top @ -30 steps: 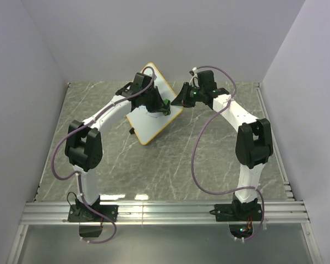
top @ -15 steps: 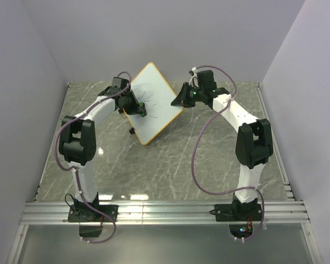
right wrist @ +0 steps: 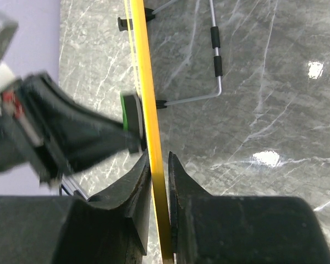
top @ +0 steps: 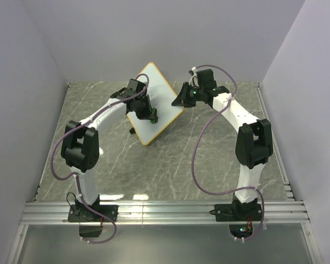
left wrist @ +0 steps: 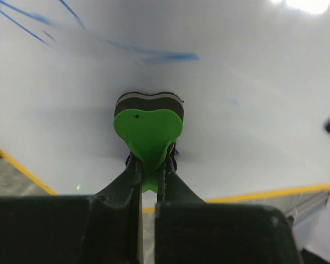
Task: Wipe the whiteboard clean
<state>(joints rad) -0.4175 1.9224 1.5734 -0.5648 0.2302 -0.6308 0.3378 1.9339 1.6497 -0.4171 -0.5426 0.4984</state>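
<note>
The whiteboard stands tilted at the back centre of the table, white with an orange-tan rim. Blue marks remain on its face in the left wrist view. My left gripper is shut on the green-and-black eraser and presses it flat against the board's face. My right gripper is shut on the board's right edge; the orange rim runs between its fingers in the right wrist view. The eraser also shows there, on the far side of the rim.
The board's wire stand with black feet rests on the grey marble table behind the board. Grey walls close in the back and both sides. A metal rail runs along the near edge by the arm bases.
My left gripper swept the eraser from the board's right part to its left, then back to the lower middle. The right gripper and the board have stayed put.
</note>
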